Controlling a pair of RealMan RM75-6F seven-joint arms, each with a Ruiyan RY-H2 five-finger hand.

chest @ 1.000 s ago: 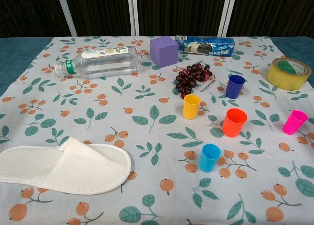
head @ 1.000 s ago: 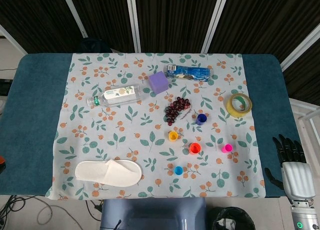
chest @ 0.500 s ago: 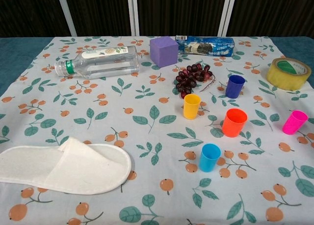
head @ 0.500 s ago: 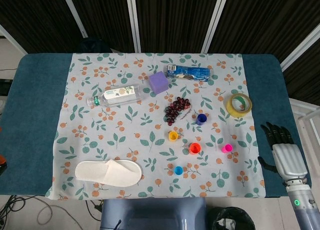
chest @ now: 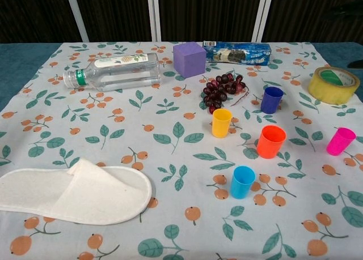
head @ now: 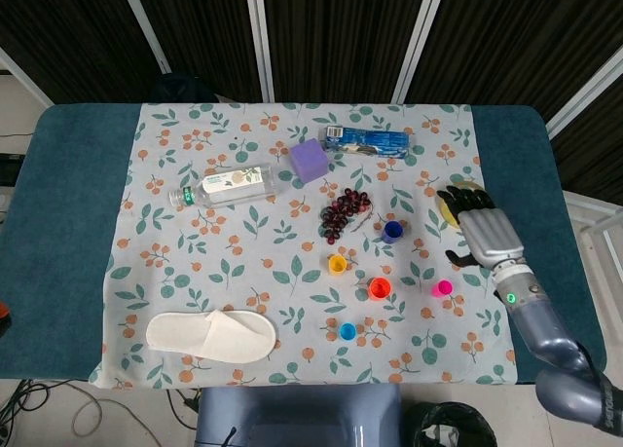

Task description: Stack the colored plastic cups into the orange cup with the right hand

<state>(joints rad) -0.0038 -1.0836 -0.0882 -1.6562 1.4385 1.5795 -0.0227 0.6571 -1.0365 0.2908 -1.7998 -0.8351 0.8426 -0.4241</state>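
Head view: I am bringing my right hand (head: 484,235) in from the near right corner of the table; a second ago it was hanging off the table edge, and now it is hovering over the right side of the cloth, partly covering the tape roll (head: 446,200). The fingers are spread and holding nothing. My judgement is that the reach toward the cups is only beginning and nothing has been stacked. The tip of my left hand is just showing at the left edge of this view.

The orange cup (head: 380,288) is standing upright near the middle of the cloth, mouth up and empty. The pink cup (head: 443,288) is standing to its right, nearest my hand. The yellow cup (head: 338,264) is sitting to its far left, the dark blue cup (head: 392,231) farther off, the light blue cup (head: 348,331) nearer. All are apart from one another.

Chest view: my right hand's dark fingers are appearing at the upper right edge. The orange cup (chest: 270,141) is showing a plain tapered wall, wider at the rim, with an open mouth ready to take another cup. The pink cup (chest: 340,141), yellow cup (chest: 221,123), dark blue cup (chest: 271,99) and light blue cup (chest: 243,182) are all standing upright and unmoved.
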